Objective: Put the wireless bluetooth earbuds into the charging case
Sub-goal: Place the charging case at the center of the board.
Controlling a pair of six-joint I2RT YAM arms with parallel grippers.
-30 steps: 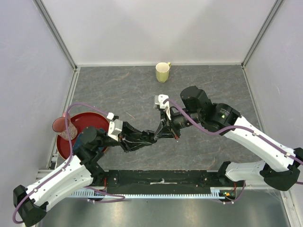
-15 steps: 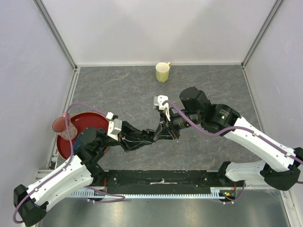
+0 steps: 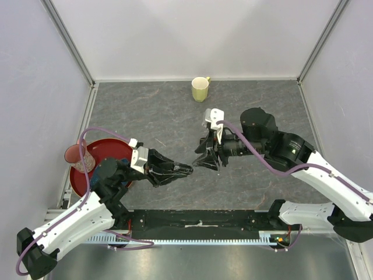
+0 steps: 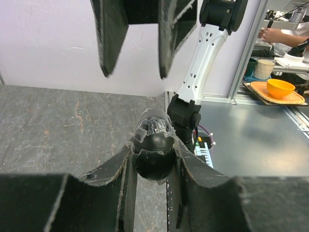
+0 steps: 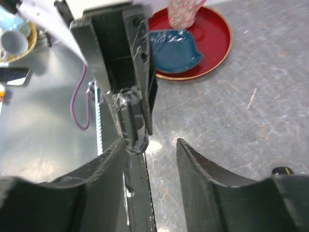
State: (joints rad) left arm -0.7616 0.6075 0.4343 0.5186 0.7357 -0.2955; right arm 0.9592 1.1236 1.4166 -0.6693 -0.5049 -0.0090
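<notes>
I'm clamping a rounded black pebble, probably the charging case (image 4: 153, 166), in the left gripper (image 4: 154, 150). The right gripper (image 5: 150, 145) is hovering nearby, jaws apart and holding nothing, mid-table (image 3: 145, 111), away from its edges.

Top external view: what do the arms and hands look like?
The left arm and right arm share white lower links, black upper joints and a looping purple cable each. The left hand and right hand are black, with tapered fingers and a white block at the wrist.
</notes>
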